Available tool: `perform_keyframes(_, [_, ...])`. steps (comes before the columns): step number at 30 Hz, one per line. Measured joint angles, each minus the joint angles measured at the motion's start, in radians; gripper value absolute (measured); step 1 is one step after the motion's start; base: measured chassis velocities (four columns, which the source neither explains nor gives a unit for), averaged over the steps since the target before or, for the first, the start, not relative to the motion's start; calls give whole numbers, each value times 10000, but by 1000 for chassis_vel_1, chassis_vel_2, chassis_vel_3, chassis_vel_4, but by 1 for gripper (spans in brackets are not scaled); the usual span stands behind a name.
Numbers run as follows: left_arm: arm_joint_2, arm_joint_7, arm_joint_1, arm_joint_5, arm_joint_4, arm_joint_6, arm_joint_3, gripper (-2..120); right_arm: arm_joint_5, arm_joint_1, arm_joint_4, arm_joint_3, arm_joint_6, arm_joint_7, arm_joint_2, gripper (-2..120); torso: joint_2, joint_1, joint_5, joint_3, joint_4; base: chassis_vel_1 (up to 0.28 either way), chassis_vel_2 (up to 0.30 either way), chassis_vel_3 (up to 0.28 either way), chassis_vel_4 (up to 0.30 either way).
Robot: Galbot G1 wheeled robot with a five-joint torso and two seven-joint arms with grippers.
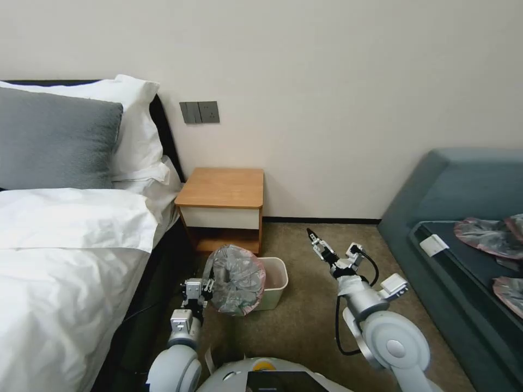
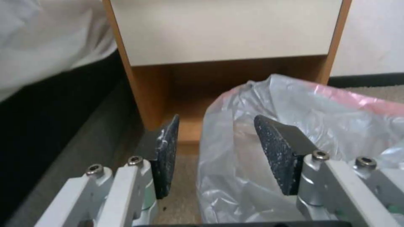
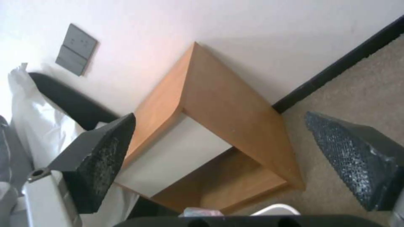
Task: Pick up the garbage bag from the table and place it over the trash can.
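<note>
The grey garbage bag (image 1: 236, 279) with its pink rim stands bunched over the near left part of the cream trash can (image 1: 276, 283), on the carpet in front of the table (image 1: 223, 188). My left gripper (image 1: 206, 287) is open at the bag's left edge. In the left wrist view the bag (image 2: 320, 126) lies partly between the left gripper's (image 2: 214, 140) spread fingers, against one pad (image 2: 273, 154), with the table (image 2: 227, 34) behind. My right gripper (image 1: 316, 240) hangs open to the right of the can, holding nothing. The right wrist view looks past the right gripper (image 3: 219, 119) to the table (image 3: 227, 104) and the can's rim (image 3: 276, 208).
A bed (image 1: 65, 245) with white sheets and pillows runs along the left, close to my left arm. A blue-grey sofa (image 1: 452, 218) at the right carries more crumpled bags (image 1: 490, 237). Bare carpet (image 1: 305, 316) lies between the can and the sofa.
</note>
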Motion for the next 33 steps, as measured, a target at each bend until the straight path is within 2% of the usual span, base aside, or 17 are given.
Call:
perform_keyframes(10, [84,-63,-488,-265,498,126,152,58,-213,34,-154,-83,91,5,122,100,0,0,1,1,1,0,0,0,0])
perform_keyframes(33, [254,-64,-1353,-531,1150,440,598,57,-452,-54,-301,-76,282,71,254,100,0,0,1,1,1,0,0,0,0])
